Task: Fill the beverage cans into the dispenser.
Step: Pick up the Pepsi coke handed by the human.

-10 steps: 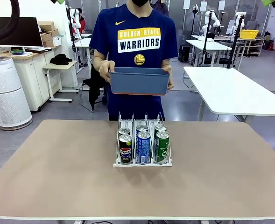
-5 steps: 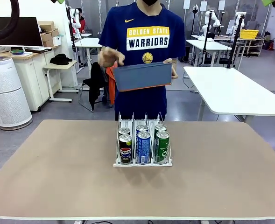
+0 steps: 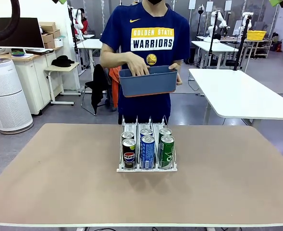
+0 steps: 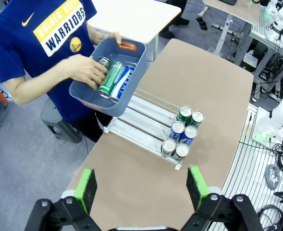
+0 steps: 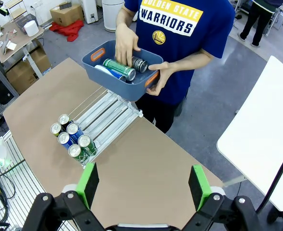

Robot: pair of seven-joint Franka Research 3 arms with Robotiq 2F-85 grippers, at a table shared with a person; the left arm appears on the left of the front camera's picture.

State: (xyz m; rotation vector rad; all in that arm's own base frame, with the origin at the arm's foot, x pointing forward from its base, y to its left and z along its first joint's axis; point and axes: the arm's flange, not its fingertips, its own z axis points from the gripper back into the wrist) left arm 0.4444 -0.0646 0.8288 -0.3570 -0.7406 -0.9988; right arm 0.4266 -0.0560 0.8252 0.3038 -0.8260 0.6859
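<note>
At the far side of the table (image 3: 59,187) a person (image 3: 146,33) is seen with a blue bin (image 3: 148,85) held in the air, above the far end of the dispenser (image 4: 139,118) or just beyond the table's edge; the height makes this hard to settle. The bin is held at one side by one hand (image 5: 160,72), while the other hand (image 4: 86,70) is put inside it, on the loose cans.

The dispenser is set mid-table, its three lanes running from the person toward the robot. Six cans are stood upright in two rows at the robot's end: in front a Pepsi can (image 3: 129,155), a blue-and-white can (image 3: 147,151) and a green can (image 3: 166,151), each with a like can touching behind. The far part of every lane is left bare, so open room is offered from the person's end.

In the bin a green can (image 4: 111,79), a blue-and-white one (image 4: 122,83) and a dark one (image 4: 104,62) are laid on their sides, long axes along the bin, partly under the hand.

The left fingers (image 4: 87,190) and the right fingers (image 5: 87,185) are spread wide apart, nothing between them, and are held well above and apart from both bin and dispenser. Neither arm can be judged nearer; the person's hand is plainly nearest the loose cans.
</note>
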